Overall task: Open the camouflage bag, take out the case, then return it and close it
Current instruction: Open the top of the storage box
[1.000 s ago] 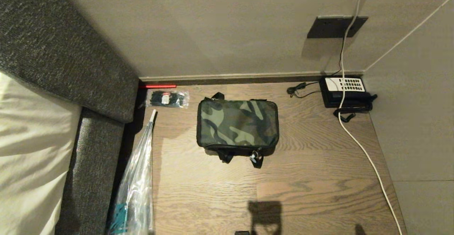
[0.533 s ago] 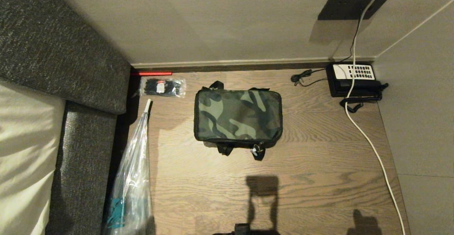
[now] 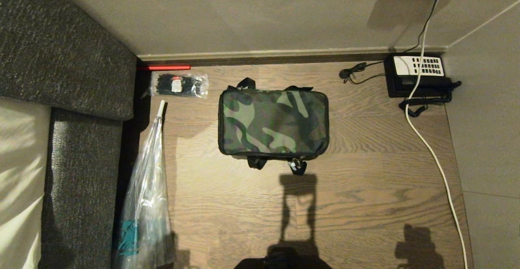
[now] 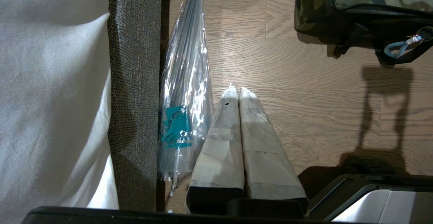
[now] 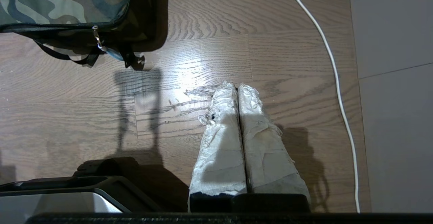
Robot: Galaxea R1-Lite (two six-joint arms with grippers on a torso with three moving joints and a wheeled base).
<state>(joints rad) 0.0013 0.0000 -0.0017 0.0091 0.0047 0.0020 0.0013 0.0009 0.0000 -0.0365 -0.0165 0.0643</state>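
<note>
— Camouflage is lying zipped flat on the wooden floor; the bag [image 3: 273, 123] is sitting with its long axis running left to right, lid up, strap handles at the far and near sides.

— And the case?

— Not showing; I'm judging it's inside, since the lid is closed all round.

— Where is the zip pull [image 3: 295, 164] sitting?

— It's hanging at the near long side, a little right of the middle, by the near strap.

— Which tool is nearer it?

— Both are hanging short of the bag. The right tool [image 5: 237, 88] is pressed together over bare floor, with the pull lying ahead and toward the robot's left of it. The left tool [image 4: 235, 90] is pressed together too, just beside the umbrella [image 4: 184, 71], with the pull ahead and off to its right, farther away.

— So?

— I'm thinking the right arm is better placed: the pull would need running along that long edge.
</note>
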